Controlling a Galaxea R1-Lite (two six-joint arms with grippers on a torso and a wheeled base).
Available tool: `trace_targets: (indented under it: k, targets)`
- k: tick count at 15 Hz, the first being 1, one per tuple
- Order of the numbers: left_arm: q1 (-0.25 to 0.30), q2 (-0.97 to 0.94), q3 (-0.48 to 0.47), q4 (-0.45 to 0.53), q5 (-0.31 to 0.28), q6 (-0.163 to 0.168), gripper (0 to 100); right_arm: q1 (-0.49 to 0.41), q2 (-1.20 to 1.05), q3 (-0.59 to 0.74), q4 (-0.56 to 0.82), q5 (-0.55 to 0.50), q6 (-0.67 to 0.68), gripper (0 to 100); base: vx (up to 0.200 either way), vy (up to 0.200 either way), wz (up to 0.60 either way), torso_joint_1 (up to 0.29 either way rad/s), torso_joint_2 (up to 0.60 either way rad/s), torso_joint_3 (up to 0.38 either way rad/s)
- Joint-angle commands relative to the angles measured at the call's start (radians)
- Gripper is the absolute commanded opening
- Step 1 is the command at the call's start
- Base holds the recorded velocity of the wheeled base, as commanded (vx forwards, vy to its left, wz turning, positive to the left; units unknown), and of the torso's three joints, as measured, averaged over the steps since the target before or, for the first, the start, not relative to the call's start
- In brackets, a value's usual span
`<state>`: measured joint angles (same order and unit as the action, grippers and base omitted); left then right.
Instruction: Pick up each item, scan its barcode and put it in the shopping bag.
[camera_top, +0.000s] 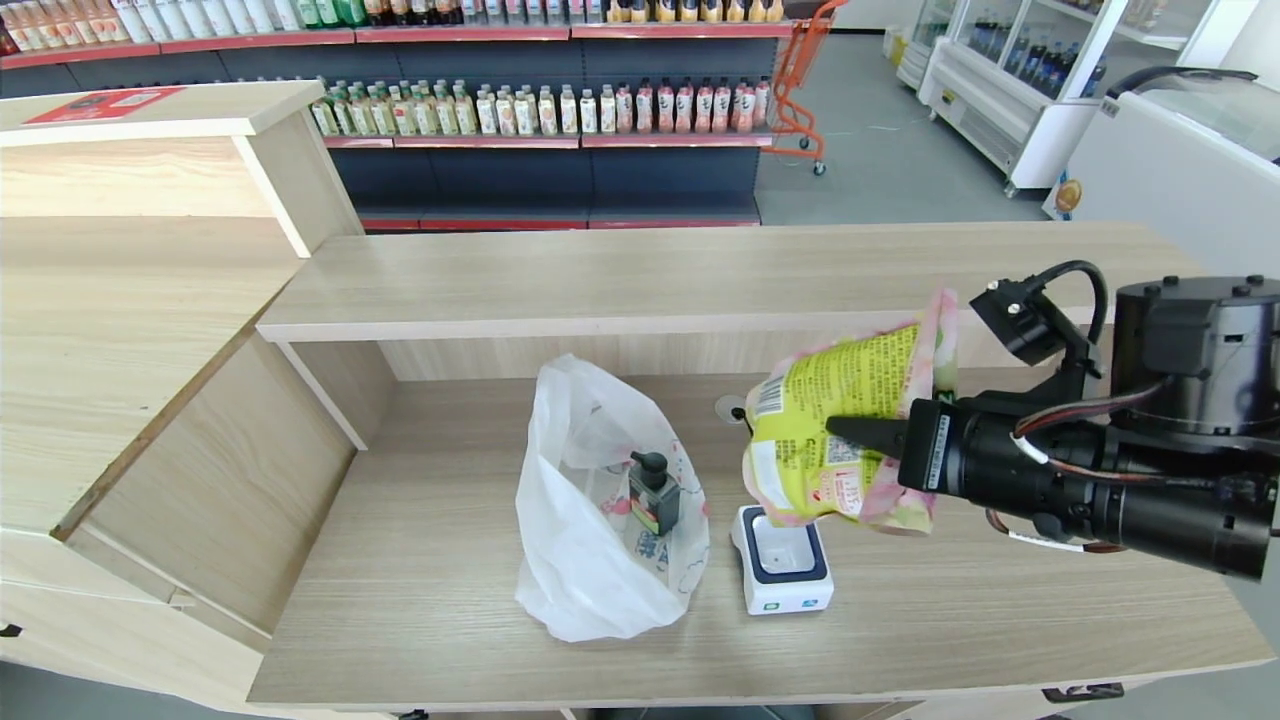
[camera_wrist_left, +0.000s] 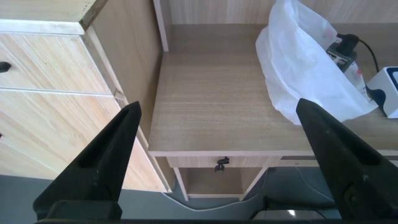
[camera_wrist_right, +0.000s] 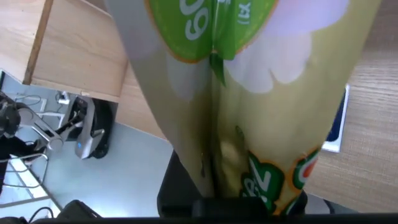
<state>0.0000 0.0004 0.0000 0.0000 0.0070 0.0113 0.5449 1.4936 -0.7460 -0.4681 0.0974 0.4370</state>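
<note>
— Where's our pouch (camera_top: 830, 385)?
— Clamped in our right gripper (camera_top: 868, 438). It hangs tilted just above the scanner (camera_top: 782, 565), its long axis slanting up and away.
— And the shopping bag (camera_top: 560, 540)?
— Just beside the scanner, on our left. Our right arm lies level, extended in from the right, so we judge the carry goes leftward.

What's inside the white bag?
A dark pump bottle stands inside the bag. The bag's crumpled sides cover the rest, so anything else in there can't be seen.
</note>
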Motion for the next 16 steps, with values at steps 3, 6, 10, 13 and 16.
trace_targets:
  k: [3,6,10,13,16]
  targets:
    - [-0.002,0.0,0.0,0.0,0.001,-0.004,100,0.041,0.068,-0.075,0.003,0.001,0.057,0,0.0,0.067,0.0,0.002,0.0,-0.004]
    - [-0.002,0.0,0.0,0.0,0.001,-0.005,100,0.049,0.165,-0.133,0.003,-0.001,0.094,0,0.0,0.0,0.0,0.0,0.0,0.0]
    - [-0.002,0.0,0.0,0.0,0.001,-0.005,100,0.052,0.316,-0.202,0.002,0.001,0.141,0,0.0,0.0,0.0,0.0,0.0,0.0]
    - [-0.002,0.0,0.0,0.0,0.001,-0.005,100,0.049,0.384,-0.243,-0.017,0.082,0.095,0,0.0,0.0,0.0,0.0,0.0,0.0]
    - [-0.002,0.0,0.0,0.0,0.001,-0.005,100,0.012,0.422,-0.309,-0.011,0.099,0.08,0,0.0,0.0,0.0,0.0,0.0,0.0]
